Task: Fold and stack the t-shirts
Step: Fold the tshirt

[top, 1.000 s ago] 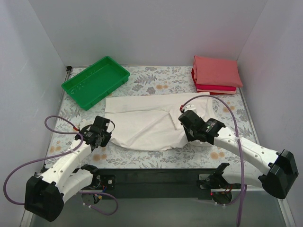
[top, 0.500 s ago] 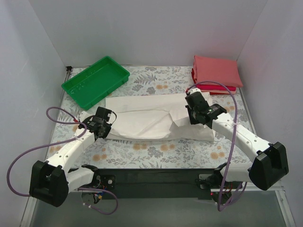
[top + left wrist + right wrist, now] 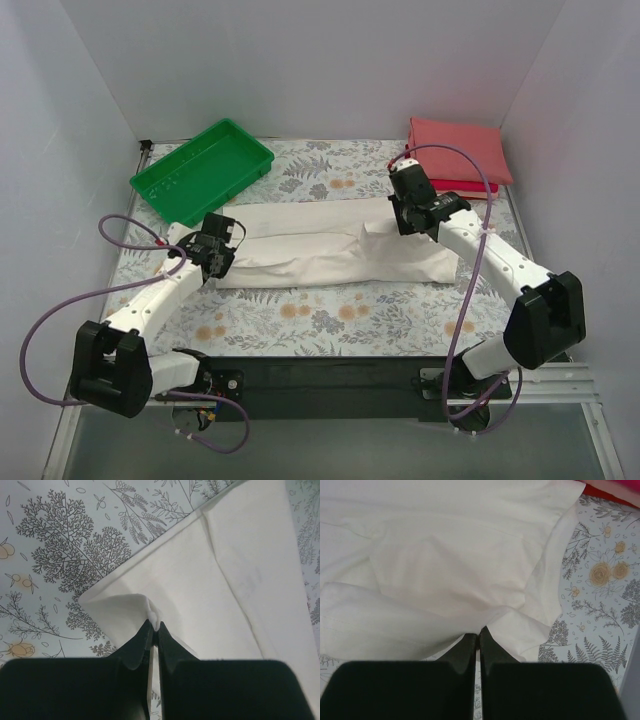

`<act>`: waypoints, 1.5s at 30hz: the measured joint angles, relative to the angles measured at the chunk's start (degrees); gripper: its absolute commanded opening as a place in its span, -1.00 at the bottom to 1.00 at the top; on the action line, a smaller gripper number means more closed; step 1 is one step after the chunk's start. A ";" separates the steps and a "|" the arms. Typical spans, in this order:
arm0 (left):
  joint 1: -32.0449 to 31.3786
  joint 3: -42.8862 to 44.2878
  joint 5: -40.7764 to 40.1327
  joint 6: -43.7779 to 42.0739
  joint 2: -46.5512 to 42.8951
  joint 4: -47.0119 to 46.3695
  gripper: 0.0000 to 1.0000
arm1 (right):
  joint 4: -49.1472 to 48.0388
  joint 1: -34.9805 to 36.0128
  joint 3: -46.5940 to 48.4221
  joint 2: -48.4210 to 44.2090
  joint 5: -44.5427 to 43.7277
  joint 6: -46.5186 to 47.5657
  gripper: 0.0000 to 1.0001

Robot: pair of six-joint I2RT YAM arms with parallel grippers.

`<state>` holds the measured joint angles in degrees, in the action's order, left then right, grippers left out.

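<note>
1. Floral table [image 3: 330, 310]: white t-shirt [image 3: 320, 255] lies as a long folded band mid-table.
2. Left gripper [image 3: 155, 627] pinches its left edge, right gripper [image 3: 476, 632] its right edge.
3. Folded t-shirt stack [image 3: 455, 150] close behind right gripper.

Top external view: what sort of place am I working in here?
Probably a staged robot test cell, not a home: plain white partition walls box in a table with a floral-print cover, and a green plastic tray and a stack of folded salmon-pink and red t-shirts sit at the back.
</note>
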<state>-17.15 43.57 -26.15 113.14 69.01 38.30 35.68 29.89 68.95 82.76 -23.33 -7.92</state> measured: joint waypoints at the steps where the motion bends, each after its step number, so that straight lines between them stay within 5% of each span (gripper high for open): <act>1: 0.20 0.46 -0.11 -0.09 0.20 -0.02 -1.00 | -0.04 -0.31 0.66 0.55 -0.04 0.46 -0.97; 19: 3.19 4.63 -0.83 -2.86 10.67 -4.76 -0.99 | -1.95 -5.27 9.05 12.28 3.02 6.38 -0.97; 24: 4.07 5.88 -0.83 -4.15 15.39 -6.73 -0.38 | -2.78 -6.47 12.59 18.97 5.03 6.86 -0.97; 26: 4.55 6.82 -0.85 -4.90 17.18 -7.13 0.05 | -2.91 -7.06 14.62 22.01 5.57 6.88 -0.97; 27: 4.79 7.41 -0.94 -5.16 17.99 -7.21 0.23 | -2.91 -7.26 15.63 23.26 5.60 6.88 -0.89; 29: 5.25 8.39 -1.18 -5.70 18.60 -7.37 0.51 | -3.06 -7.80 17.97 26.21 5.77 6.60 -0.22; 32: 5.55 10.08 -1.84 -6.54 18.23 -7.32 0.69 | -3.21 -8.55 23.10 30.64 6.16 6.71 0.46; 33: 5.68 10.64 -1.92 -7.10 17.73 -7.32 0.70 | -3.34 -8.76 24.48 31.56 6.23 6.97 0.83; 39: 5.79 11.98 -0.11 -11.67 11.02 -7.82 0.75 | -4.63 -9.31 23.71 28.65 8.15 6.64 0.97; 45: 5.77 10.36 8.55 -15.63 7.04 -13.42 0.77 | -8.66 -9.27 7.91 14.71 19.04 2.89 0.97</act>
<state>-11.38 53.93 -17.61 97.51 76.05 24.88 27.03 20.62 76.86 97.47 -4.29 -5.04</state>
